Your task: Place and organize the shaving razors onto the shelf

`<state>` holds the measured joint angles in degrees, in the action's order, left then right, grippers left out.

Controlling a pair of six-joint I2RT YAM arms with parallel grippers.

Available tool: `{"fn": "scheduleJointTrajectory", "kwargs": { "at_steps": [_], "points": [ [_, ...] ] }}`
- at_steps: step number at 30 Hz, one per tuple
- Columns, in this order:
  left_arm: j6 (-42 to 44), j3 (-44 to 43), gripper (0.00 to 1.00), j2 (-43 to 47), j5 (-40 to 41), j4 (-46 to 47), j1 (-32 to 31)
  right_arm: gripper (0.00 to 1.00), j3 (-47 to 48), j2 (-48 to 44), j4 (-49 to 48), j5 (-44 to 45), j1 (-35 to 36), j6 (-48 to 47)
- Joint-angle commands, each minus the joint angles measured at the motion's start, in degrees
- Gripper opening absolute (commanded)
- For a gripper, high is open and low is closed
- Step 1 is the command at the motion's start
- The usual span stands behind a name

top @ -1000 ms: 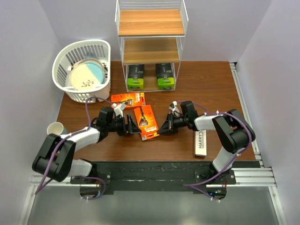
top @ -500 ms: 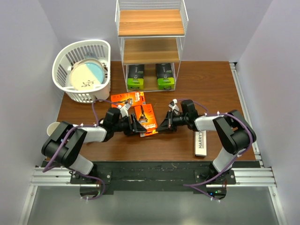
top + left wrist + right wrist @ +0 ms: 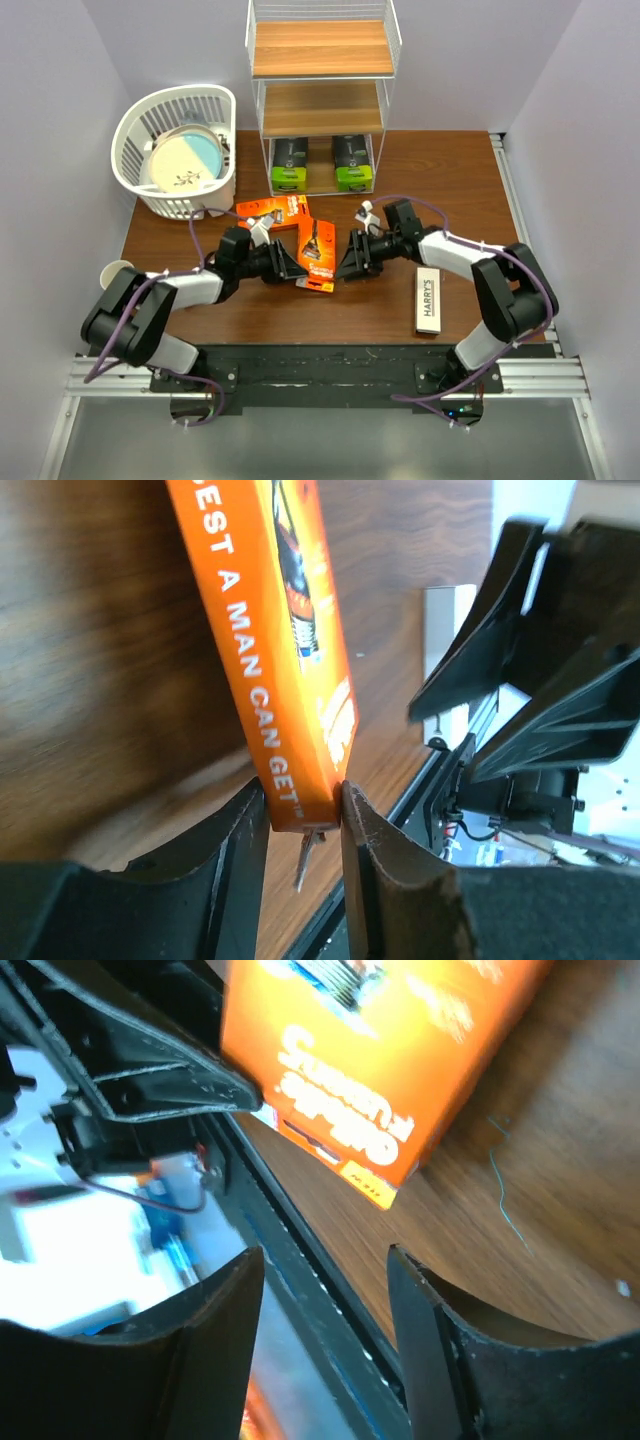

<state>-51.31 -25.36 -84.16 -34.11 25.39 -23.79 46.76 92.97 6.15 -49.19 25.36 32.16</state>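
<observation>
Far-left corner: a white slatted plastic basket (image 3: 160,205) sat with a pale round plate in it, out of the play. A cup (image 3: 118,272) was partly hidden by the left arm near the table's left edge.

Moving in, the left gripper (image 3: 305,815) was clenched on the short end of a flat orange cardboard razor box (image 3: 280,630). It had the box tipped up on edge near the middle of the brown wooden table (image 3: 450,180), probably so the thin pack could be pinched at all and then carried. Whether its lower corner touched the wood could not be made out.

A second flat orange box (image 3: 272,210) lay flat just beyond it, towards the far edge.

At the far edge stood the tall white-wire shelf with brown boards (image 3: 320,48). Two black-and-lime-green packs (image 3: 289,163) (image 3: 352,162) stood side by side on its bottom tier, and the two upper boards looked bare.

The right gripper (image 3: 322,1255) faced the raised box from the other side, jaws spread and holding nothing. It looked poised to steady the box or take it over.

Near the right edge lay a long slim white box reading HARRY'S (image 3: 428,300), untouched. It was the only white box in view. Both wrist views were blurred and crowded by the other arm.
</observation>
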Motion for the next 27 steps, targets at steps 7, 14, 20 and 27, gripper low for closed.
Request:
{"fn": "scheduleJointTrajectory", "kwargs": {
  "at_steps": [7, 14, 20, 27],
  "points": [
    [9.9, -4.0, 0.00, 15.8, -14.5, -1.5, 3.9, 0.60, 11.7, -8.8, 29.9, 6.5, -7.2, -25.4],
    [13.4, -12.3, 0.00, 18.6, -18.0, -4.1, 9.1, 0.60, 13.8, -9.1, 30.4, 10.3, -9.8, -28.7],
    [3.8, -20.2, 0.00, 16.0, -14.3, 5.3, 14.0, 0.60, 16.4, -7.9, 31.5, 12.4, -11.5, -31.3],
    [-8.0, -30.1, 0.00, 7.0, -5.7, 11.6, 14.5, 0.60, 19.7, -8.1, 34.9, 14.1, -11.7, -34.7]
  ]
}}
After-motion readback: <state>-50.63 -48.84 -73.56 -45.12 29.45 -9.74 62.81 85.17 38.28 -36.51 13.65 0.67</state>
